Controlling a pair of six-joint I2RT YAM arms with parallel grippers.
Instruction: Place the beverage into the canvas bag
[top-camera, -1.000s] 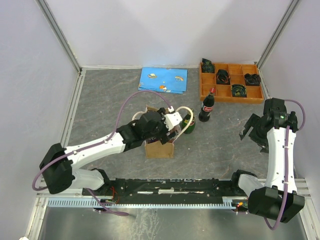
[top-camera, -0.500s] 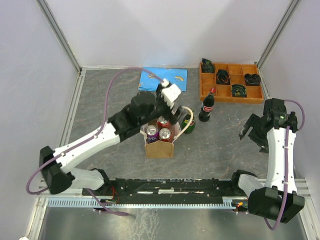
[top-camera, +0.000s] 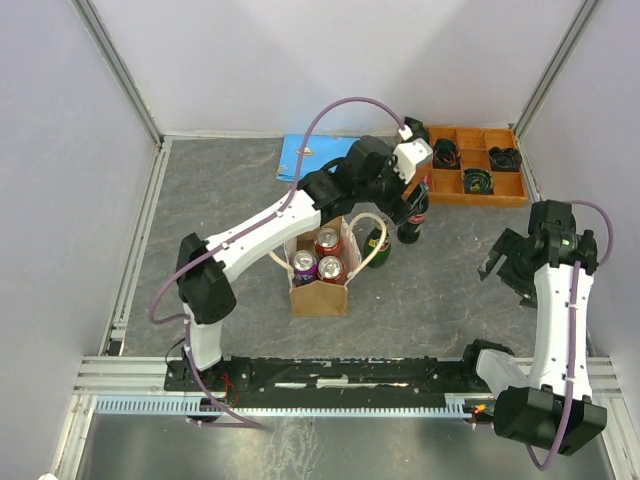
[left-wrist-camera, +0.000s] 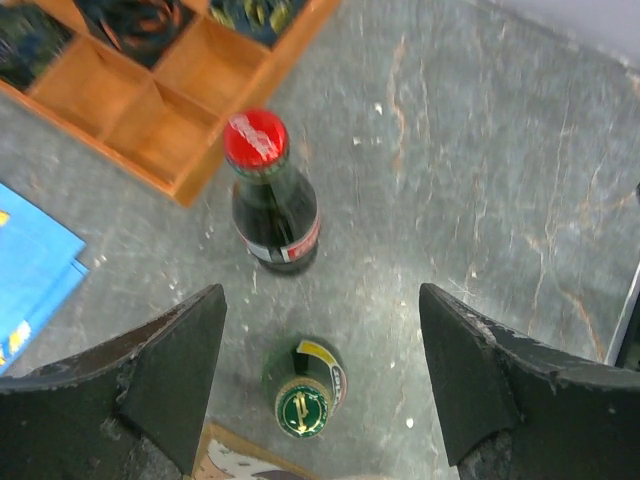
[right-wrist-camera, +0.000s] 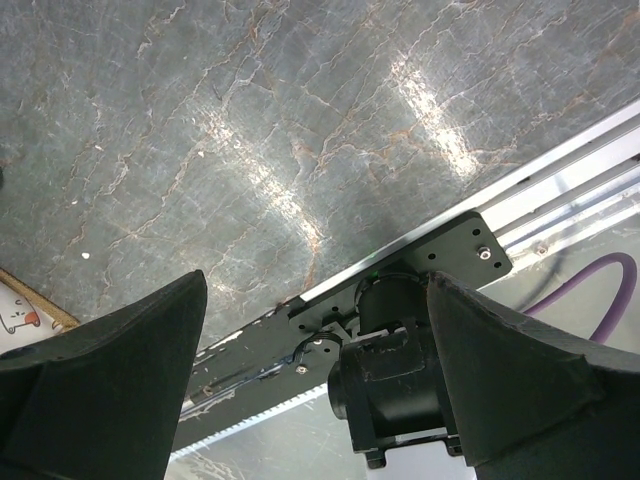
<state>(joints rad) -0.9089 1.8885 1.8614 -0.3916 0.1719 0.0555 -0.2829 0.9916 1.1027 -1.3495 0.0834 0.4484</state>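
In the overhead view the canvas bag (top-camera: 320, 296) stands upright near the middle of the table, mouth open, with a cream rope handle looping out at each side. Three cans (top-camera: 327, 244) stand inside it: a purple one at 9 o'clock, a red one at 12 and another red one at 3. A blue printed sheet (top-camera: 312, 157) lies flat at 12 o'clock from the bag, against the back wall, partly hidden by the left arm. The green bottle (top-camera: 378, 246) stands on the table just beside the bag at its 2 o'clock, close against the right handle loop. The cola bottle (top-camera: 412, 222) stands upright near the green one, at its 1 o'clock, red cap up. The left gripper (top-camera: 418, 183) hangs above these two bottles with its jaws spread wide and nothing between them. In its wrist view the cola bottle (left-wrist-camera: 274, 215) sits at 12 o'clock and the green bottle (left-wrist-camera: 304, 392) at 6, both in the gap between the fingers (left-wrist-camera: 170, 365). The orange compartment tray (top-camera: 413, 189) lies at 1 o'clock from the cola bottle, dark items in several of its cells. The right gripper (top-camera: 503, 266) hovers at the table's 3 o'clock side, well apart from everything, jaws spread and empty.
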